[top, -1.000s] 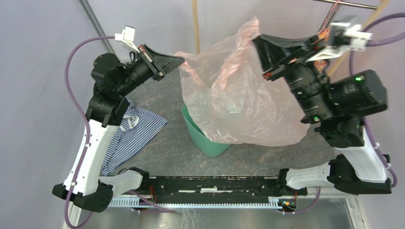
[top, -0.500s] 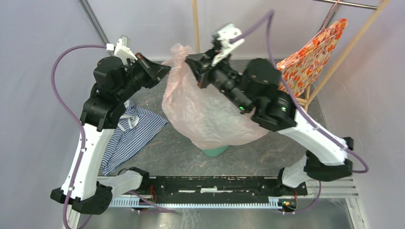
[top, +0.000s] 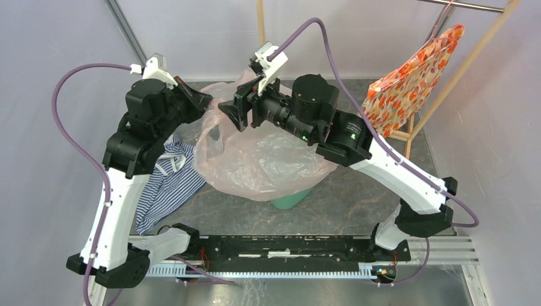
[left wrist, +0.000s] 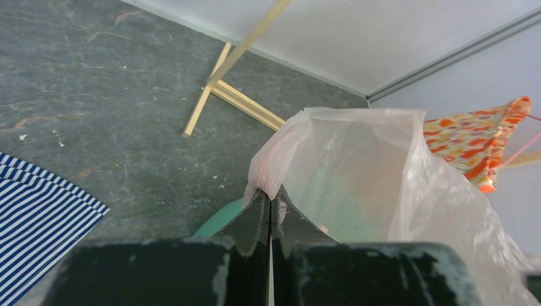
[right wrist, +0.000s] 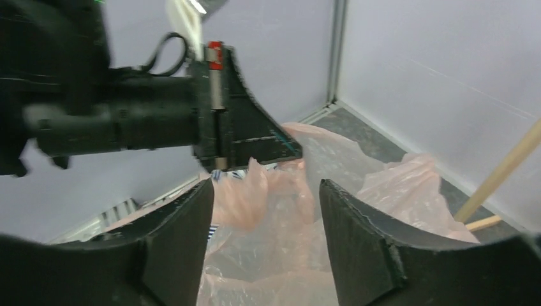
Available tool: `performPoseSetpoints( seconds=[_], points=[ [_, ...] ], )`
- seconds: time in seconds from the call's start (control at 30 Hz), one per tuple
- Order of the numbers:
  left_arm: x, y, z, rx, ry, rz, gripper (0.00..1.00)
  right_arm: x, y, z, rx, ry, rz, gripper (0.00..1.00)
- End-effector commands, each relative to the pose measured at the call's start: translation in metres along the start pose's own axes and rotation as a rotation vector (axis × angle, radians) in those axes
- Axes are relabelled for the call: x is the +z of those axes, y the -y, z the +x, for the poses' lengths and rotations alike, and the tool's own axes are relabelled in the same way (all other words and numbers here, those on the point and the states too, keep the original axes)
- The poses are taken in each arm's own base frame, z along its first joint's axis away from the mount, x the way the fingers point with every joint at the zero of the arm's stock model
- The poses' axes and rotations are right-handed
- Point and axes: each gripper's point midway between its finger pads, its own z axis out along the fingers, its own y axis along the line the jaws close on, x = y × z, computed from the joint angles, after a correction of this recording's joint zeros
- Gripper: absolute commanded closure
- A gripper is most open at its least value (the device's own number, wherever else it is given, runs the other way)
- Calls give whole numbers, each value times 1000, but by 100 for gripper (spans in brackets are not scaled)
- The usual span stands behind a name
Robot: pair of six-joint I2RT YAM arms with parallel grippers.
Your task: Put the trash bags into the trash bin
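Note:
The pale-pink translucent trash bag (top: 261, 162) lies slumped over the mint-green trash bin (top: 290, 200), hiding all but a strip of the bin's near side. My left gripper (top: 208, 99) is shut on the bag's upper left edge (left wrist: 281, 159), with the bin's green wall (left wrist: 220, 220) just below. My right gripper (top: 228, 116) hovers close beside it, open. In the right wrist view its fingers (right wrist: 185, 229) stand wide apart with crumpled bag film (right wrist: 268, 210) behind the gap and nothing pinched. The left gripper (right wrist: 284, 145) faces it there.
A blue-white striped cloth (top: 167, 186) lies on the grey table (top: 363, 197) under the left arm. An orange floral bag (top: 408, 89) hangs on a wooden rack (top: 446, 83) at the back right. A wooden post (top: 260, 25) rises behind the bag.
My right arm swung left across the table with the bag, then opened its jaws and let go. The bag sank from a raised spread onto the bin. The left gripper kept its grip.

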Motion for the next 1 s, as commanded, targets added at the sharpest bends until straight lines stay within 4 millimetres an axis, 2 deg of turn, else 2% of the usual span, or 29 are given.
performPoseSetpoints(
  seconds=[0.0,0.07,0.13,0.3,0.4,0.47,0.67,0.8,0.87,0.97],
  points=[
    [14,-19,1,64,4,-83,98,-39,-14,-50,67,108,-98,27],
    [20,-23,3,63,-1,-95,98,-49,-14,-57,80,127,-112,19],
    [24,-25,4,60,-5,-98,98,-61,-14,-66,89,146,-122,15],
    [37,-30,6,56,-31,-115,98,-90,-15,-90,104,188,-154,10],
    [46,-30,7,53,-47,-121,98,-110,-14,-91,94,172,-174,9],
    [51,-30,7,49,-55,-124,98,-121,-11,-84,68,142,-171,8],
    [63,-29,12,37,-84,-124,98,-150,-9,-53,1,48,-207,9],
    [66,-27,13,32,-90,-120,98,-150,-7,-14,-46,-79,-205,11],
    [66,-26,13,31,-93,-113,98,-144,6,12,-59,-166,-127,13],
    [63,-21,11,28,-90,-96,98,-144,39,54,-86,-288,53,18]
  ],
)
